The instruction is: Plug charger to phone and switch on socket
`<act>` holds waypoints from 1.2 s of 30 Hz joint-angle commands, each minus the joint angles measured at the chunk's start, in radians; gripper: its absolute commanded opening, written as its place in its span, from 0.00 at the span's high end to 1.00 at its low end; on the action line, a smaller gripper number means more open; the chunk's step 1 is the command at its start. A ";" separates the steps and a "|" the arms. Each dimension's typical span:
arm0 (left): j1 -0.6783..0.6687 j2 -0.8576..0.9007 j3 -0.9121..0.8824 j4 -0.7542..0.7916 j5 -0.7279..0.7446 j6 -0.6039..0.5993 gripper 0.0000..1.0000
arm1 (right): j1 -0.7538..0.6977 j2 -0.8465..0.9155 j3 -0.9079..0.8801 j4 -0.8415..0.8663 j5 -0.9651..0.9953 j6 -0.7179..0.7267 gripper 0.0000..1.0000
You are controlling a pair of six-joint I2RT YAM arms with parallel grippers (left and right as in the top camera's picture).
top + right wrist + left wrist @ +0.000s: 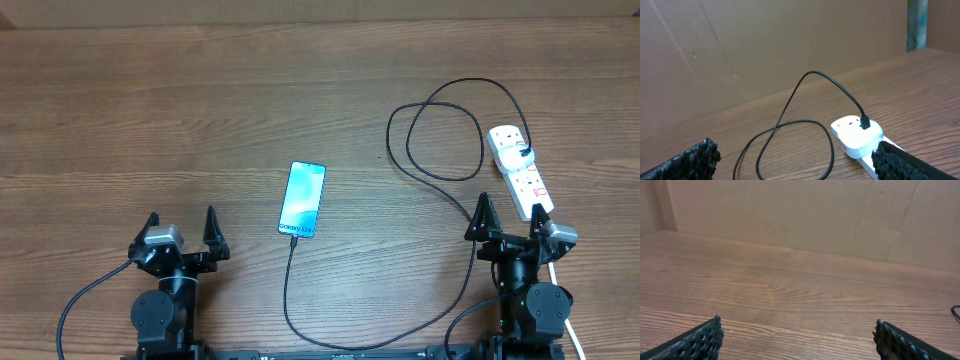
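Closest in, the black studded fingers (pixel 700 342) of the left gripper (pixel 182 222) are standing wide apart at about 7 o'clock on the table, holding nothing. The right gripper (pixel 513 205) is sitting at 5 o'clock, equally spread and empty, with its outer fingertip just beside the near end of the socket.

The brown wood-grain table (pixel 150 100) is carrying everything else. The long thin black charger cable (pixel 287 285) is running from the phone's near edge towards 6 o'clock. It is sweeping round past the right arm and looping at 2 o'clock before dropping into the square white adapter (pixel 517 153). The white elongated power strip (pixel 528 182) is lying at 3 o'clock, slanted, with the adapter seated in its far end. The slim smartphone (pixel 302 200), its blue-teal screen glowing, is resting flat near the centre.

The plug tip is looking seated in the phone, so I'd say the switching step is in hand. Whether the strip's small red switches are on, I cannot tell. The next move is probably asking the right arm to press one fingertip onto the switch by the adapter, steering clear of the cable rising there.
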 commanded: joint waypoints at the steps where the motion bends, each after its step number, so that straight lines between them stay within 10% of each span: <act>1: 0.007 -0.009 -0.006 0.003 0.014 0.026 0.00 | 0.005 -0.010 -0.011 0.007 -0.004 -0.007 0.00; 36: 0.007 -0.009 -0.006 0.002 -0.003 0.206 0.00 | 0.005 -0.010 -0.011 0.007 -0.004 -0.007 0.00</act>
